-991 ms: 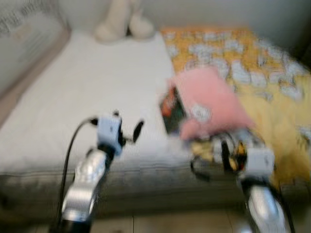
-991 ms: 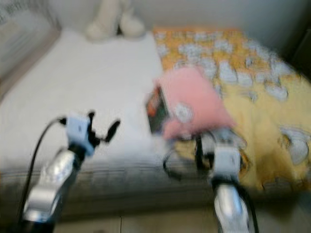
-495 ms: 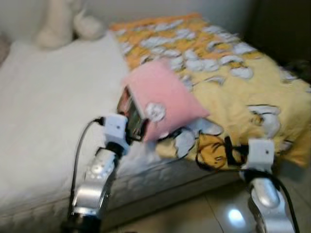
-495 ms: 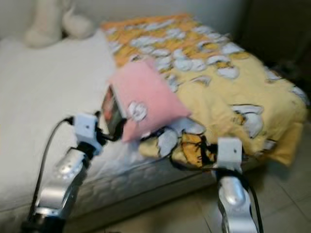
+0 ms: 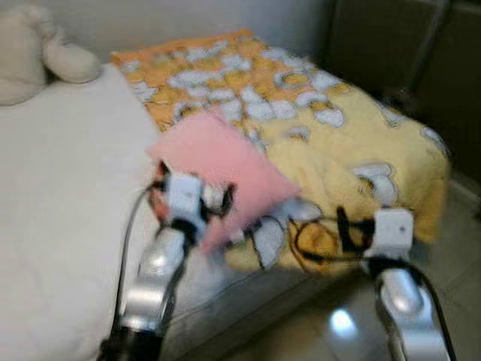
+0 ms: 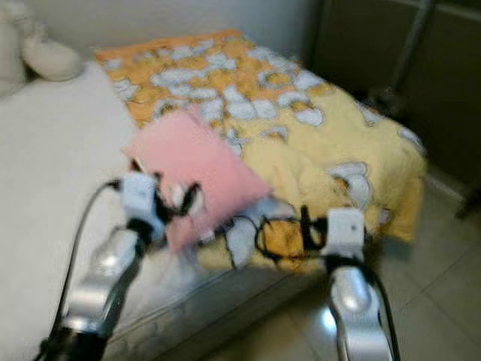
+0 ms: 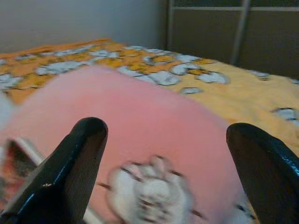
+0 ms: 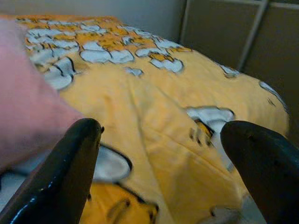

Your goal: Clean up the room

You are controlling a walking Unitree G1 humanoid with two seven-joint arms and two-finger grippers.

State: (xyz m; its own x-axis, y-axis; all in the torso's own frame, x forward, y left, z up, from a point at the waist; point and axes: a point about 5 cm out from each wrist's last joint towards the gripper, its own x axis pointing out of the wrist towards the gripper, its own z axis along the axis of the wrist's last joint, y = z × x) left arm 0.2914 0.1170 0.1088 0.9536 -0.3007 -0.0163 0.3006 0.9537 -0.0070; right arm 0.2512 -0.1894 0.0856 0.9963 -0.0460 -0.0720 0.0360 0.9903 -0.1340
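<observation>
One pink pillow [image 5: 225, 169] — yellow blanket [image 5: 353, 143] beside.

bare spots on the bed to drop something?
Free: the white mattress, a broad plain patch between the cream plush toy at the head and the pink pillow. Crowded: the pillow, with the left gripper open in front of it, and the rumpled yellow blanket covering the robot's right half, where the right gripper is, also open.
</observation>
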